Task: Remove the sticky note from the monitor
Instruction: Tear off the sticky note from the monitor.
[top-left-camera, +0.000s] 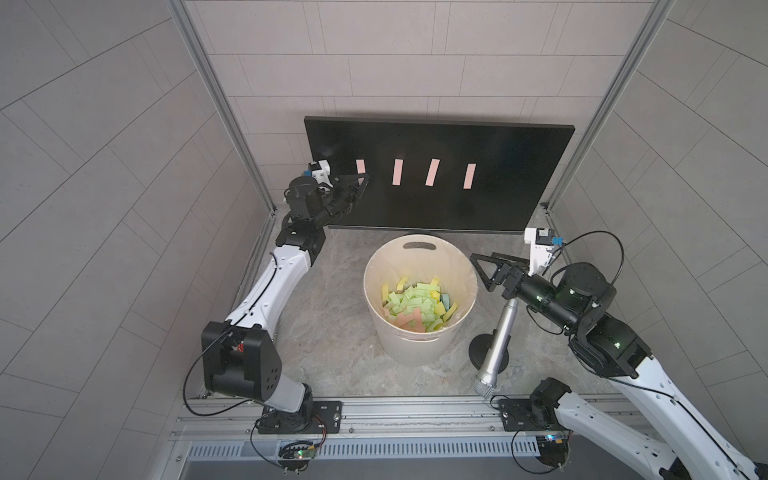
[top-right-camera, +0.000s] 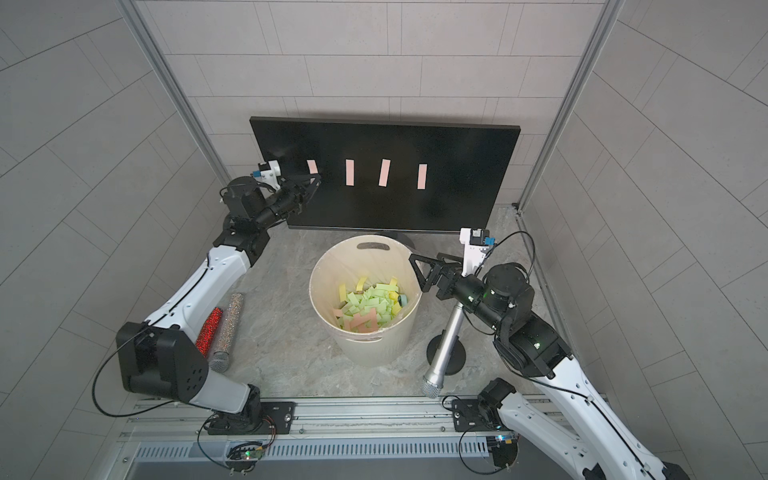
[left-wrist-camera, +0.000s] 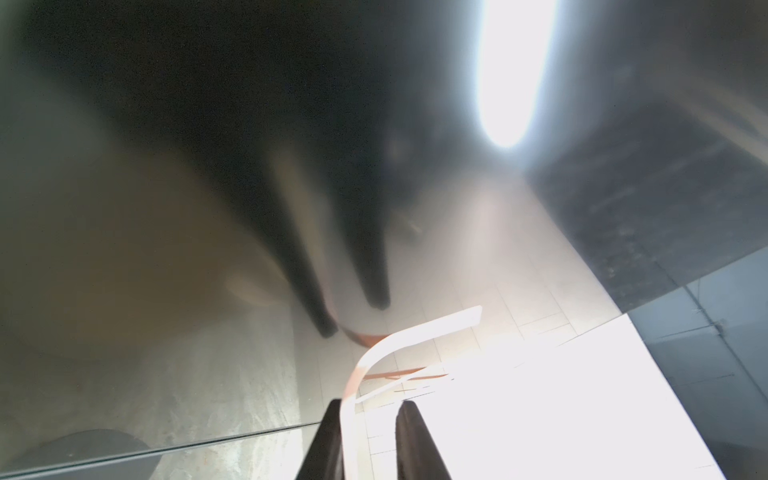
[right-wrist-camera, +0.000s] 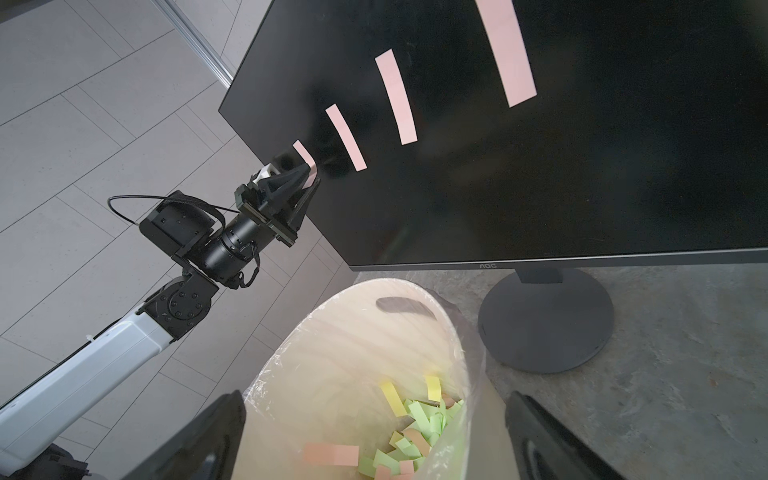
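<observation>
The monitor stands upright at the back, a row of pink strips stuck on its dark screen. The left gripper has its jaws narrow around the lower end of the leftmost sticky note; whether they truly pinch it, I cannot tell. The right gripper hangs spread wide by the rim of the cream bucket.

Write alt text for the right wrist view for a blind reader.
The left gripper brackets the lower end of the leftmost sticky note, one of four pink strips on the dark AOC monitor. Below, the wide-open right gripper frames a cream bucket of discarded notes.
</observation>
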